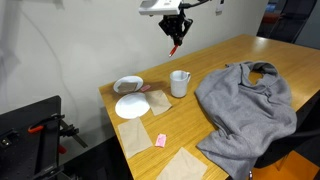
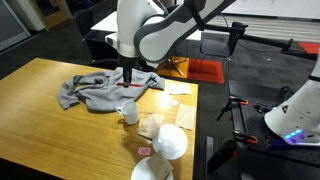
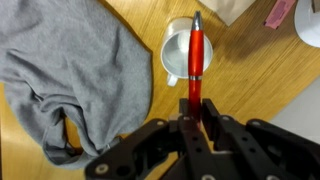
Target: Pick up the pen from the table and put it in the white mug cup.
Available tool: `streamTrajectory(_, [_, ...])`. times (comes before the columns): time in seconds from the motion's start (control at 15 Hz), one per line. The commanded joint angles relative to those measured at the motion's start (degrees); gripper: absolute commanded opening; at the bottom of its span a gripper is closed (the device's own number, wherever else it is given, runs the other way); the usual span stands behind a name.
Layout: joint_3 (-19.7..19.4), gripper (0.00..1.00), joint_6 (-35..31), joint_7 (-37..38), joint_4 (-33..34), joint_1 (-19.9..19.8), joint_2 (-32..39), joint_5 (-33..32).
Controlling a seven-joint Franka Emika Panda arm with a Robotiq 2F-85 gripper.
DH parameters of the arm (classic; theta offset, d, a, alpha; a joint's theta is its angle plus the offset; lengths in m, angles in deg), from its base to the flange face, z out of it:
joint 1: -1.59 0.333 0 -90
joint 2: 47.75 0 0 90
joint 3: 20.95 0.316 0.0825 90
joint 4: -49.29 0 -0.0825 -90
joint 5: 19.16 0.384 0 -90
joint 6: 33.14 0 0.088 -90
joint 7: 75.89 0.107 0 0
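Note:
My gripper (image 3: 196,112) is shut on the red pen (image 3: 196,60), which sticks out from between the fingers. In the wrist view the pen's tip lies over the white mug cup (image 3: 178,48) on the wooden table (image 3: 250,70). In both exterior views the gripper (image 1: 175,40) (image 2: 128,76) hangs well above the mug (image 1: 180,83) (image 2: 129,111), with the pen (image 1: 175,46) held roughly level.
A grey cloth (image 1: 245,105) (image 2: 100,92) (image 3: 70,80) lies crumpled beside the mug. A white bowl (image 1: 128,84), a flat white plate (image 1: 131,106), brown napkins (image 1: 135,137) and two small pink packets (image 1: 161,139) lie near the table's end.

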Motion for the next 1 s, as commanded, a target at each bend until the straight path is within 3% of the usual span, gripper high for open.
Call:
streamTrajectory(0.0, [6.0, 0.04, -7.3, -9.3, -0.2, -4.6, 2.1, 5.9])
streamTrajectory(0.27, [14.7, 0.04, -11.4, -21.7, -0.1, -11.5, 4.7, 13.0])
streamTrajectory(0.53, [22.6, 0.04, -11.1, -36.4, 0.4, -18.6, 6.9, 20.8])
streamTrajectory(0.93, [28.8, 0.04, -9.0, -56.0, 1.3, -24.2, 9.6, 29.4])
